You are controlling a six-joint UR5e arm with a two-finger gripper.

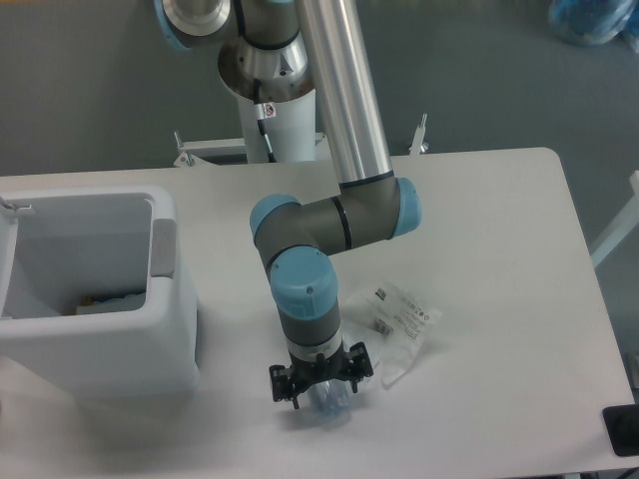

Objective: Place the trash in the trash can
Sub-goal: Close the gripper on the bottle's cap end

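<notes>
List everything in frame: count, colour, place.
trash can: 1, white with grey patch, table's left side, something small lying inside
bottle: 1, clear, mostly hidden under the gripper, front centre
bag: 1, clear, printed labels, just right of the bottle
table: 1, white
blue item: 1, floor, top right corner
dark object: 1, table's front right edge
gripper: 1, black, at the bottle; grip unclear

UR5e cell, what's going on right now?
The arm has its gripper down at the table, straddling the clear bottle. Whether the fingers have closed on it isn't clear. The wrinkly bag lies just to the side, untouched. The white trash can sits at the table's other end with something already inside.
</notes>
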